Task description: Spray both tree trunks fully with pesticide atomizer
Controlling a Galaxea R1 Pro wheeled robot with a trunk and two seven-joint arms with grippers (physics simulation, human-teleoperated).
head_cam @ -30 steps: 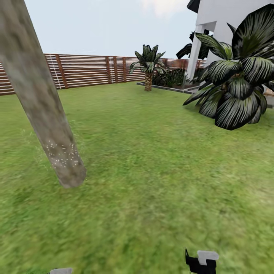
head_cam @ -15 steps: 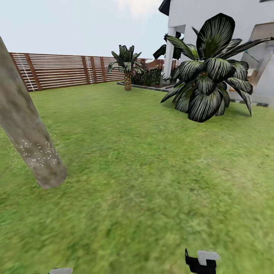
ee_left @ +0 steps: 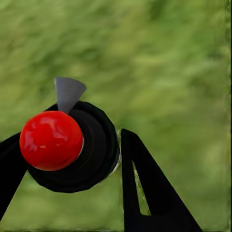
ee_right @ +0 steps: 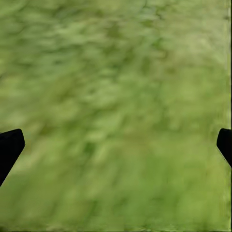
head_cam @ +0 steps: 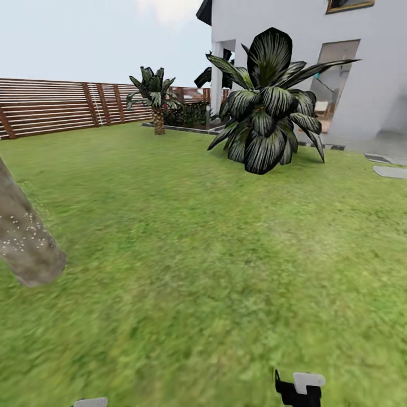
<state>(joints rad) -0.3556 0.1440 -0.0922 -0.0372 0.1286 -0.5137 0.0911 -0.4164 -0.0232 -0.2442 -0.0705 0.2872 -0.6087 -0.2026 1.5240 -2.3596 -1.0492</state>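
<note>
Pesticide atomizer (ee_left: pixel 72 150) gripped between fingers (ee_left: pixel 150 193) of left end effector (ee_left: pixel 67 169), lower left of frame. Right end effector (ee_right: pixel 116 145) spread wide above lawn (ee_right: pixel 116 72). Tree trunk (head_cam: pixel 25 249) at left edge.

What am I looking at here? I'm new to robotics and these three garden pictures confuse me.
They are simulator renders from a wheeled, two-armed robot. The head camera looks over the lawn: a tree trunk speckled with white dots at the left, a dark-leaved plant, a short palm, a slatted fence and a white house. The other two cameras sit near each gripper. The left gripper is closed around the pesticide atomizer, black with a red ball. The right gripper is wide open above grass.
</note>
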